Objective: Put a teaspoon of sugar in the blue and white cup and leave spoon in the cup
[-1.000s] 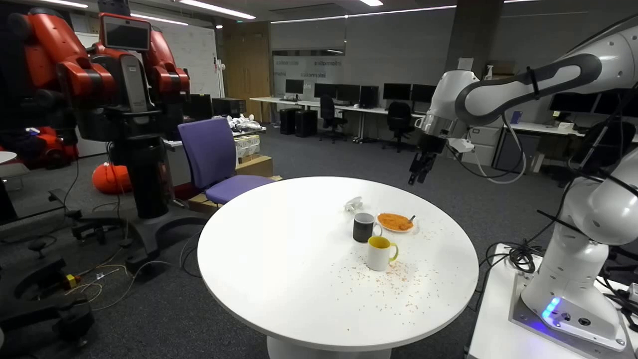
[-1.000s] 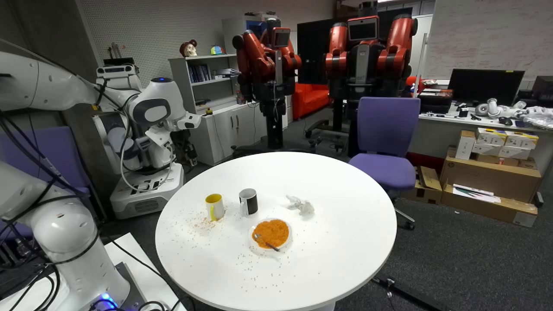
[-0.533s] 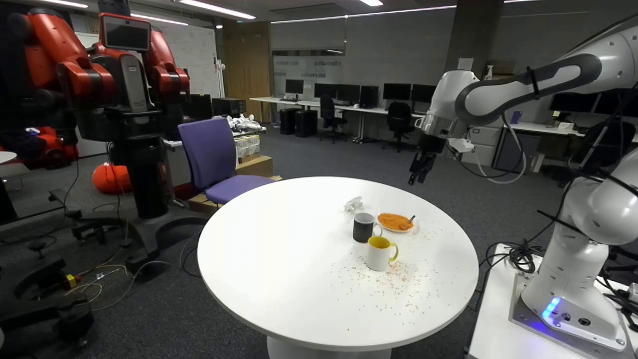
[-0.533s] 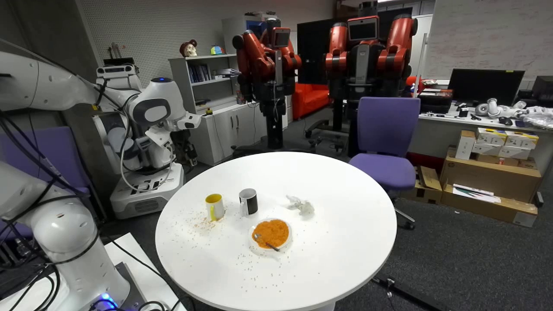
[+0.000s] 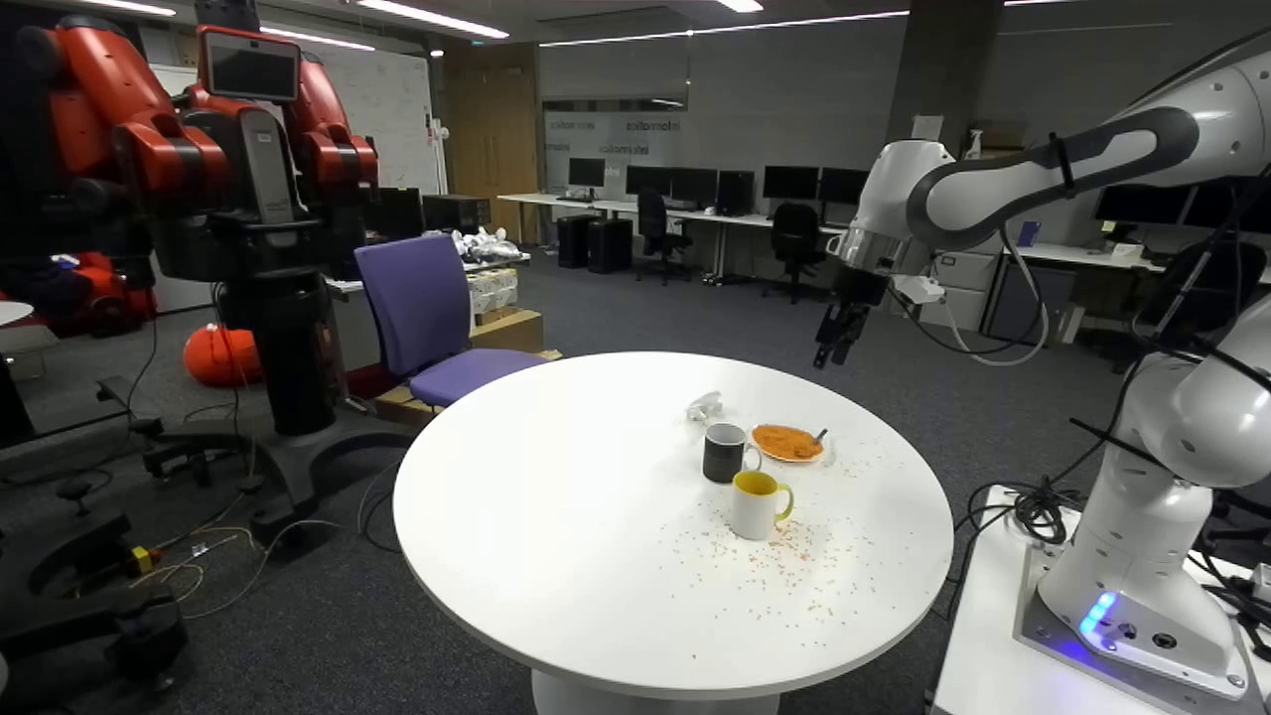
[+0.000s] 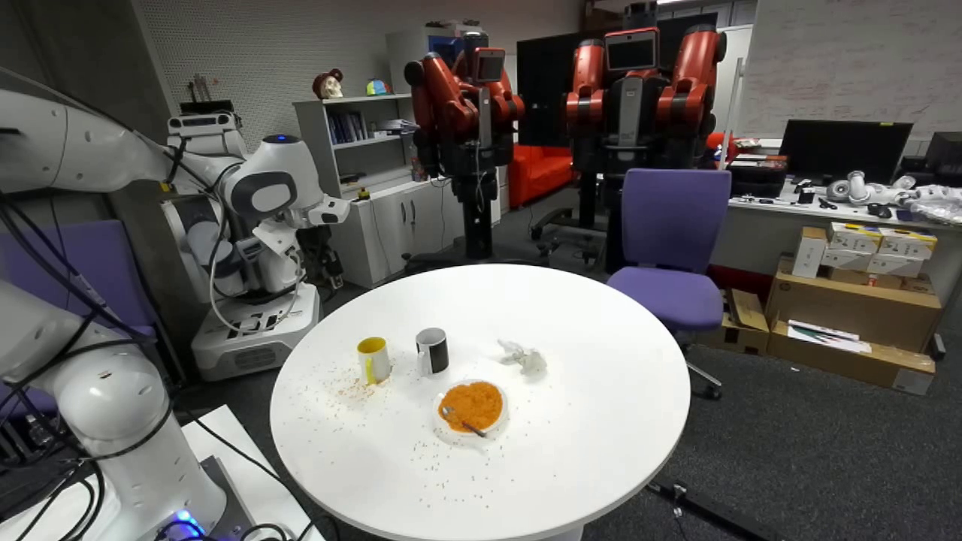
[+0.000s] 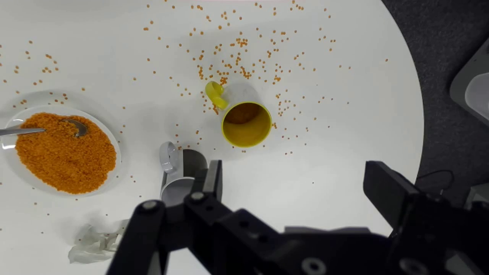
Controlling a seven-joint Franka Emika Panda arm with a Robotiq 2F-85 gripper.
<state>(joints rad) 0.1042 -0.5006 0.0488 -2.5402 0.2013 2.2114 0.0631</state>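
- Spoon: in plate of orange grains, mid part buried, handle out over rim.
- Long axis, wrist view: approx. level across frame; bowl twd yellow-lined mug, handle running off frame-left.
- Same line in an exterior view, where handle end shows, pointing away fr. that mug.
- In an exterior view just a dark stub of handle visible; bowl hard to make out.
- Wrist view only: grains heaped inside yellow-lined mug; ext. views give just its lining.
- Dark mug: in an exterior view, black body w/ white patch by handle; in wrist view part hidden behind a finger.
- Gripper: released, fingers spread wide; in both exterior views up above table height, well apart fr. mugs & plate.
- Room: plain white stretch fr. dark mug to frame-left edge in an exterior view. Mugs near each other, not touching; plate near dark mug, crumpled scrap likewise.
- Table edge curves down frame-right in wrist view, floor beyond; other finger overlaps it in frame.
- Loose grains thickest by yellow-lined mug's handle.
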